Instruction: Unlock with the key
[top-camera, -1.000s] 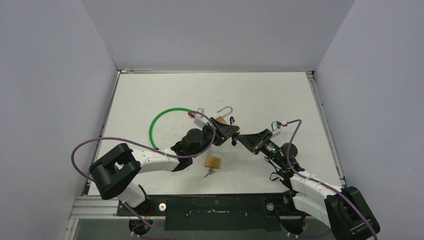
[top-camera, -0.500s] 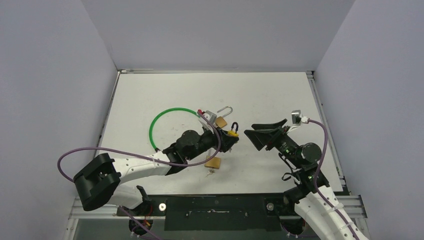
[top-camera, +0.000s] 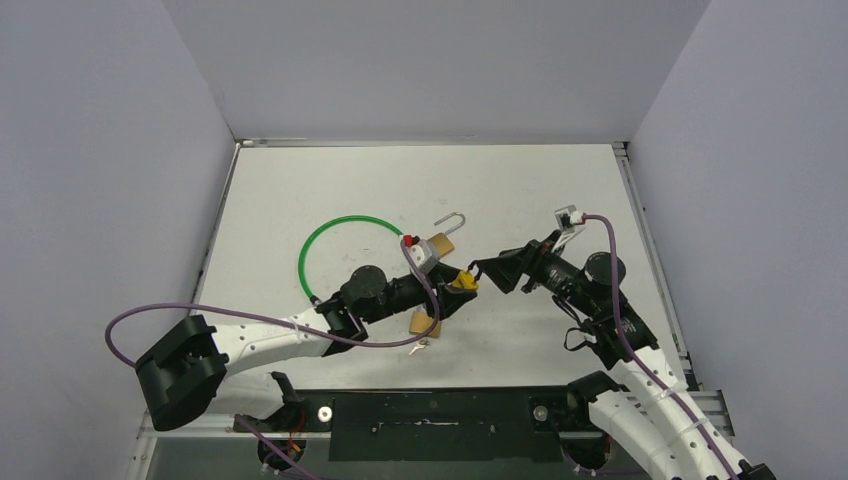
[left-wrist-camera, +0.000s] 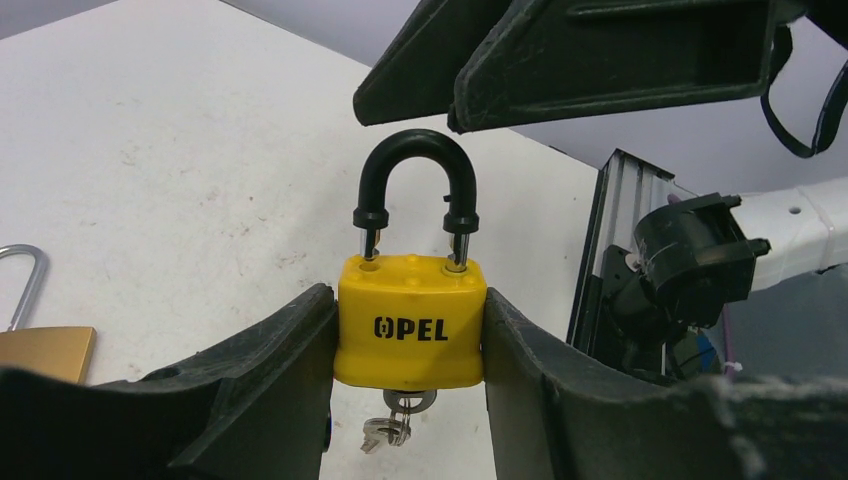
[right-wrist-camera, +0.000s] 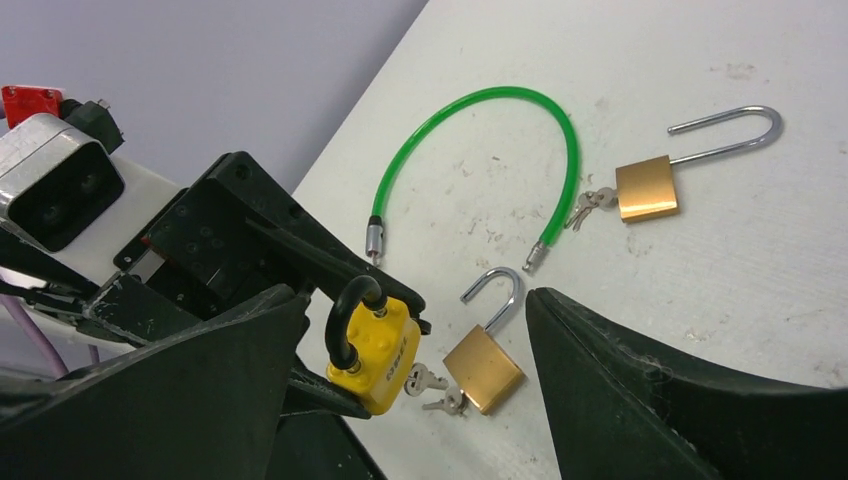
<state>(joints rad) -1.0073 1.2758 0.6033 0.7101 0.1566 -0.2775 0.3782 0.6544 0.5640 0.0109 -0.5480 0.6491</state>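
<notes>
Padlock (left-wrist-camera: 410, 325), yellow body, black lettering OPEL, black shackle (left-wrist-camera: 415, 160) standing upright with both legs at the body's holes; cannot tell if it is released. Key (left-wrist-camera: 395, 425) sits in the underside with a ring hanging from it. Lock is lifted off the table, clamped at both sides between the left gripper (left-wrist-camera: 406, 300) fingers.

Table (top-camera: 520, 190) is white, scuffed, with pale grey-lilac walls (top-camera: 400, 60) on three sides and a metal rail (top-camera: 430, 410) at the near edge. On the table: green cable loop (right-wrist-camera: 480, 100) and two brass padlocks, one (right-wrist-camera: 483, 368) near the yellow lock, one (right-wrist-camera: 647, 187) further off, both with shackles swung open.

Left arm reaches well above the table toward the centre. Right gripper (right-wrist-camera: 415, 300) is spread wide, holding nothing, fingertips just beside the black shackle; contact unclear. Right arm is bent in from the right, wrist pointing left.
</notes>
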